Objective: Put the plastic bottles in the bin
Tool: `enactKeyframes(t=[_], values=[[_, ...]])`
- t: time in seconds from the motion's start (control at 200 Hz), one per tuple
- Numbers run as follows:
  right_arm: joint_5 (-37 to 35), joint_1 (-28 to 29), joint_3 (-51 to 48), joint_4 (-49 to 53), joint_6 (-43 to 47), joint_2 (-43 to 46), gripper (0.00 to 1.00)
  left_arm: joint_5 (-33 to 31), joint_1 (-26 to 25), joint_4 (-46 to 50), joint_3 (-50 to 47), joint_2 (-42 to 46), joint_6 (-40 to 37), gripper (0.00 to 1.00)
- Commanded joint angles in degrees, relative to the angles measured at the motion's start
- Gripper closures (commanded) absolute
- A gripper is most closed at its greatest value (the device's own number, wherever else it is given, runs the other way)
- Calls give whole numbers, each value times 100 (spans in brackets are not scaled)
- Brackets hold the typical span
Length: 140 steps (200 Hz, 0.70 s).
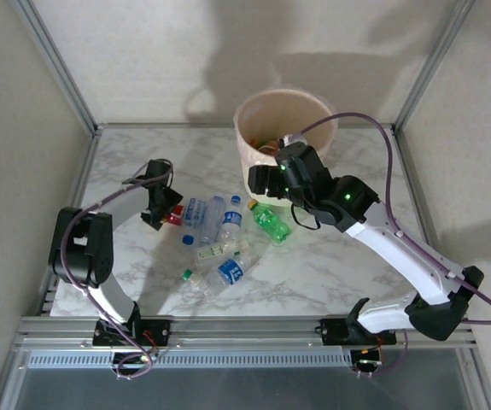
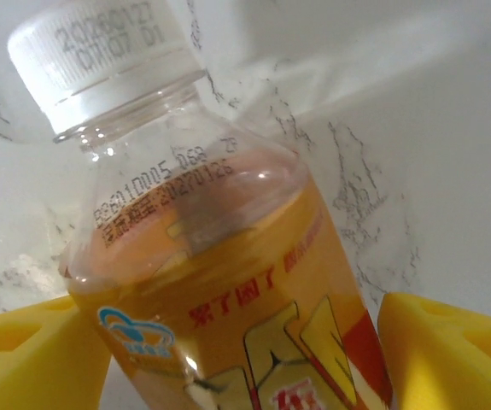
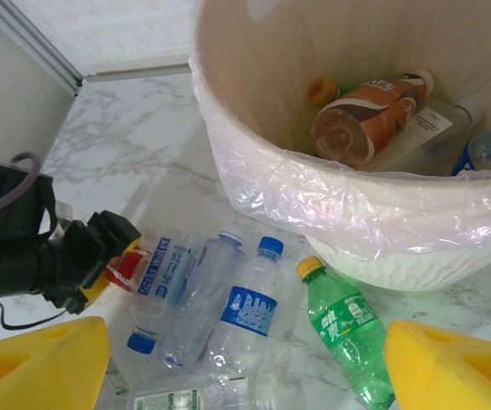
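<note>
Plastic bottles [image 1: 230, 219] lie clustered beside the cream bin [image 1: 242, 147], several apparently inside.

Links [image 1: 399, 252]: white shells, both arms
Joints [image 1: 81, 248]: black housings
Cables [image 1: 354, 114]: purple, looping
Pincer fingers [image 3: 40, 363]: yellow, possibly foam

My right arm [image 1: 399, 248] stretches forward, right gripper [image 3: 245, 350] with its fingers spread wide. My left arm [image 1: 113, 205] bends at the elbow, left gripper [image 2: 228, 342] with its fingers apart too.
</note>
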<state>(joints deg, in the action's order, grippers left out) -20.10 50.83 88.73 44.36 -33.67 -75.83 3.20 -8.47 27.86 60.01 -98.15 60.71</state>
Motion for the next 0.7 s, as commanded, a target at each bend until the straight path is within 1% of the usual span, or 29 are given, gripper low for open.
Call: enactKeyframes(t=[0.0, 0.205, 0.275, 0.441, 0.591, 0.696], values=[[-218, 20, -35, 55, 40, 200, 16, -184, 30, -69, 108, -265, 127, 23], [-240, 20, 56, 163, 6, 196, 16, -265, 13, -88, 126, -459, 6, 24], [-275, 16, 51, 209, -81, 238, 16, -317, 19, -42, 138, -466, -62, 27], [-327, 16, -237, 143, -309, 560, 16, -446, 17, 72, 248, -386, -318, 41], [-406, 8, -218, 182, -326, 630, 17, -622, 13, 233, 258, -146, -444, 45], [-462, -24, -179, 270, -337, 645, 17, -820, -5, 386, 284, 313, -446, 47]])
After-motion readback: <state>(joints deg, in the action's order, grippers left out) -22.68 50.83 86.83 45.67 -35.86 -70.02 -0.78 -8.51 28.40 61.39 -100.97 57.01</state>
